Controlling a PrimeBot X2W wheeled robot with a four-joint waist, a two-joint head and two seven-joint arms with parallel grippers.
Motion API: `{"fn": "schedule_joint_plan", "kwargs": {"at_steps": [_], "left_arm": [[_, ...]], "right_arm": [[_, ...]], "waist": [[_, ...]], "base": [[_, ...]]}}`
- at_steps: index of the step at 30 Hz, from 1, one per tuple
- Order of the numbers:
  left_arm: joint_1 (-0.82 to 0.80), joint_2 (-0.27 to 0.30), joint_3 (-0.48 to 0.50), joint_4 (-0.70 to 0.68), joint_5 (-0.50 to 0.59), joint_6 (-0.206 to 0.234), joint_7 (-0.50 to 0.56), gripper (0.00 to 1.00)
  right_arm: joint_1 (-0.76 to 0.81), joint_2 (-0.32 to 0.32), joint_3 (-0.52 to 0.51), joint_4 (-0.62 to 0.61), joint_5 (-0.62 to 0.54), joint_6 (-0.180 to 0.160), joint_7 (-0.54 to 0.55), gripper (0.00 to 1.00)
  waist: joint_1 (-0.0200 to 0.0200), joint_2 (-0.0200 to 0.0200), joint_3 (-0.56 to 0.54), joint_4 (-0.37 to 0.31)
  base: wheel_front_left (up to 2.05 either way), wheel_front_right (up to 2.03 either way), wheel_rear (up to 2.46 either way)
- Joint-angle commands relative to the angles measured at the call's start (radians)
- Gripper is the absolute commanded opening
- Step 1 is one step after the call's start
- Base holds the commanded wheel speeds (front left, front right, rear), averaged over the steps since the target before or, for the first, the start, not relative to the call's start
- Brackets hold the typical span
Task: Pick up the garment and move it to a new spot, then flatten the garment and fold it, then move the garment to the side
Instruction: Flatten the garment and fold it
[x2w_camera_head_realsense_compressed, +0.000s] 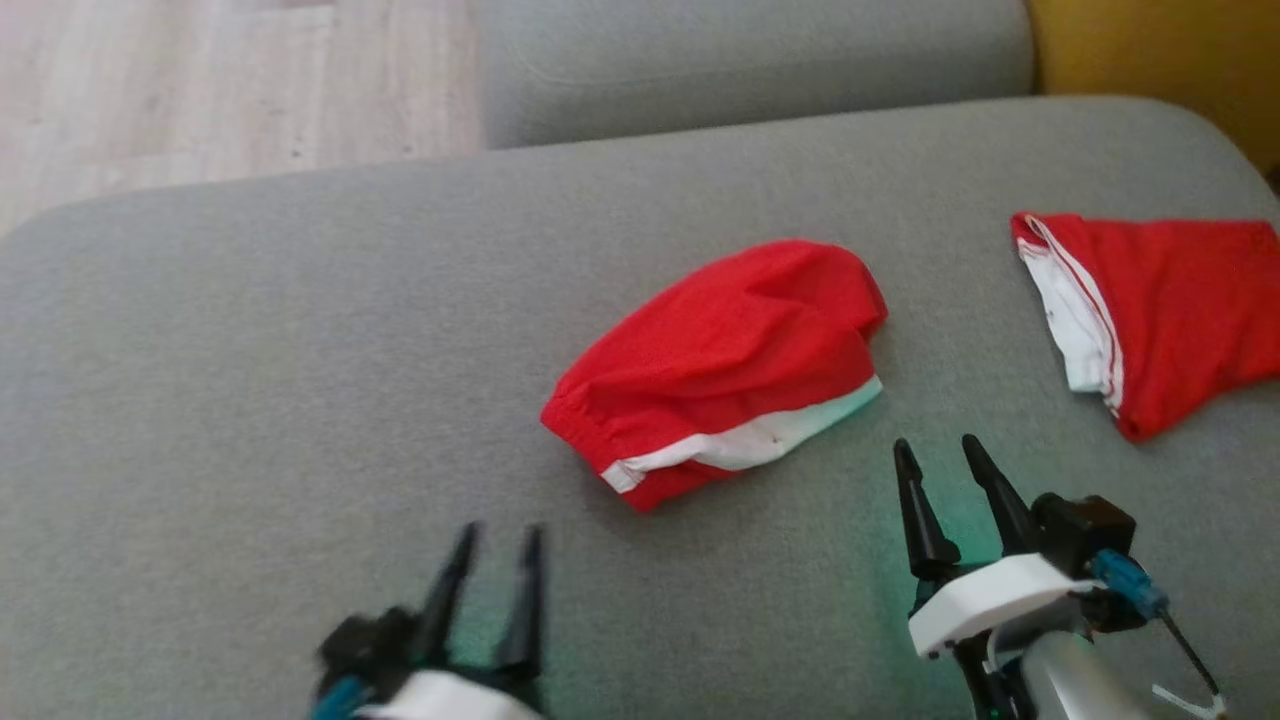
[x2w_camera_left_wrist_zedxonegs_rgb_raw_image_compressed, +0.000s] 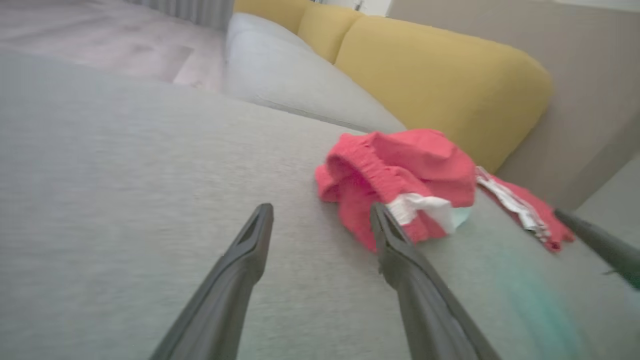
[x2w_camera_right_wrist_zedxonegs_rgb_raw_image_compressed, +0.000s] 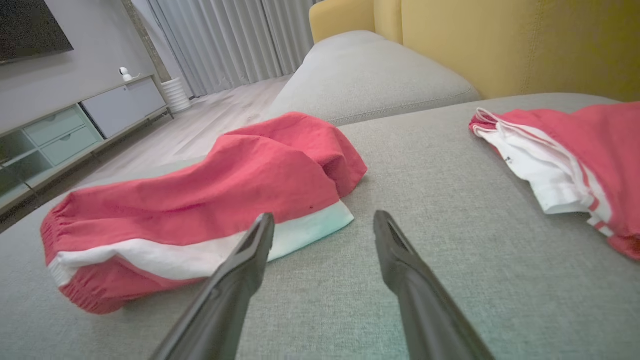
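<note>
Soft, even daylight fills the room, and the floor (x2w_camera_head_realsense_compressed: 200, 80) at the far left is washed pale. The red garment (x2w_camera_head_realsense_compressed: 715, 365) throws only a faint shadow on the grey cushion (x2w_camera_head_realsense_compressed: 250, 400). A greenish glow tints the fabric beside the right gripper (x2w_camera_head_realsense_compressed: 934, 443). The left gripper (x2w_camera_head_realsense_compressed: 502, 530) is smeared by blur, and its wrist view looks hazy throughout. The right wrist view is sharper, softening only close to the lens.

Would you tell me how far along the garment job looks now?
Possibly done: one red garment lies aside at right. In hand: nothing; left gripper and right gripper are open, short of the bunched middle garment. Left: flattening, folding and moving that one.
</note>
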Motion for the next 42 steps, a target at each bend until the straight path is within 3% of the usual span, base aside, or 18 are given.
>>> {"fn": "schedule_joint_plan", "kwargs": {"at_steps": [1,6,23,24,25,26,33,39,42], "left_arm": [[-0.074,-0.001,-0.027,-0.03,-0.028,-0.005,-0.005,1.0],[-0.15,0.009,-0.174,-0.014,-0.156,-0.006,-0.005,1.0],[-0.251,0.06,-0.217,0.024,-0.245,-0.006,-0.005,1.0],[-0.261,0.067,-0.227,0.03,-0.243,-0.006,-0.005,0.96],[-0.272,0.073,-0.239,0.033,-0.243,-0.006,-0.005,0.23],[-0.282,0.08,-0.25,0.033,-0.244,-0.006,-0.005,0.0],[-0.424,0.125,-0.327,-0.042,-0.163,-0.006,-0.005,0.0],[-0.72,0.139,-0.476,-0.037,-0.161,-0.006,-0.005,0.0],[-0.876,0.131,-0.521,0.001,-0.216,-0.006,-0.005,0.0]], "right_arm": [[-0.052,-0.003,0.025,-0.027,-0.009,-0.001,-0.004,1.0],[-0.071,-0.003,0.012,-0.027,-0.03,-0.001,-0.004,1.0],[-0.105,-0.003,0.018,-0.039,-0.028,-0.001,-0.004,1.0],[-0.11,-0.003,0.024,-0.038,-0.025,-0.001,-0.004,1.0],[-0.115,-0.003,0.03,-0.038,-0.022,-0.001,-0.004,1.0],[-0.119,-0.003,0.032,-0.039,-0.018,-0.001,-0.004,1.0],[-0.11,-0.003,0.018,-0.025,0.0,-0.001,-0.004,1.0],[-0.099,-0.003,0.034,0.001,0.03,-0.001,-0.004,1.0],[-0.099,-0.003,0.058,0.003,0.055,-0.001,-0.004,1.0]], "waist": [[0.0,0.0,0.031,-0.03],[0.0,0.0,0.081,-0.079],[0.0,0.0,0.149,-0.128],[0.0,0.0,0.152,-0.132],[0.0,0.0,0.153,-0.137],[0.0,0.0,0.154,-0.14],[0.0,0.0,0.125,-0.155],[0.0,0.0,0.083,-0.178],[0.0,0.0,0.068,-0.204]], "base": [[0.0,0.0,0.0],[0.0,0.0,0.0],[0.0,0.0,0.0],[0.0,0.0,0.0],[0.0,0.0,0.0],[0.0,0.0,0.0],[0.0,0.0,0.0],[0.0,0.0,0.0],[0.0,0.0,0.0]]}}
